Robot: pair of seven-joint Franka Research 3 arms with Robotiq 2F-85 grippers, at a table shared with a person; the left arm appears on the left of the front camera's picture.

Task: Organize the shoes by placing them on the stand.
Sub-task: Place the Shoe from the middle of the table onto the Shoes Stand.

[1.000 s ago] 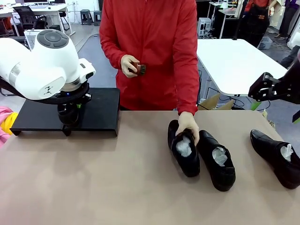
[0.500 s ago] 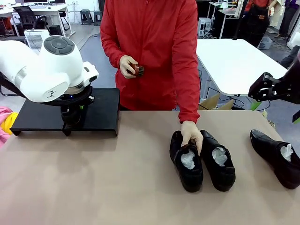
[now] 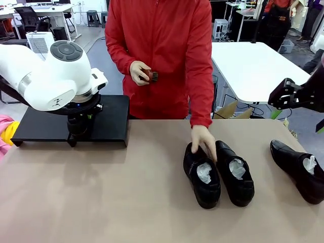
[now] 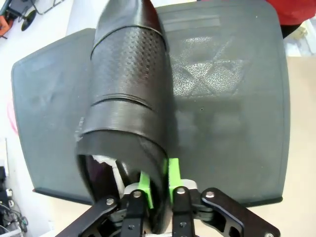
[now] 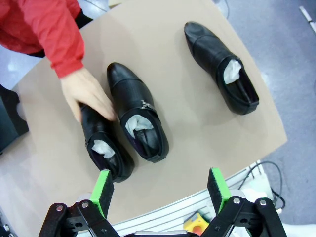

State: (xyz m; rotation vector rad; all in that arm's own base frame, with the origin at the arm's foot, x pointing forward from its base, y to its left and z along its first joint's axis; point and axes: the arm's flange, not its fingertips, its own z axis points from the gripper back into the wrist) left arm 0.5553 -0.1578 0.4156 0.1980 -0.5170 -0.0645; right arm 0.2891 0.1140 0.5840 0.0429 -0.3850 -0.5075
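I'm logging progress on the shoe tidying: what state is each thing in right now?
Shoe at stand: heel rim pinched between left tool pads.
Stand: flat, that shoe over it.
Left table shoe: upright, person's hand on it.
Middle shoe: upright beside it.
Right shoe: upright, apart.
Right tool: open, empty.
Brush: in person's other hand.

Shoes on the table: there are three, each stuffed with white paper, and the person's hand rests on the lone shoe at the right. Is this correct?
Not quite. The front view shows the person's hand on the left shoe of the middle pair, not on the lone shoe at the right. The rest holds: three shoes on the table, each stuffed with white paper.
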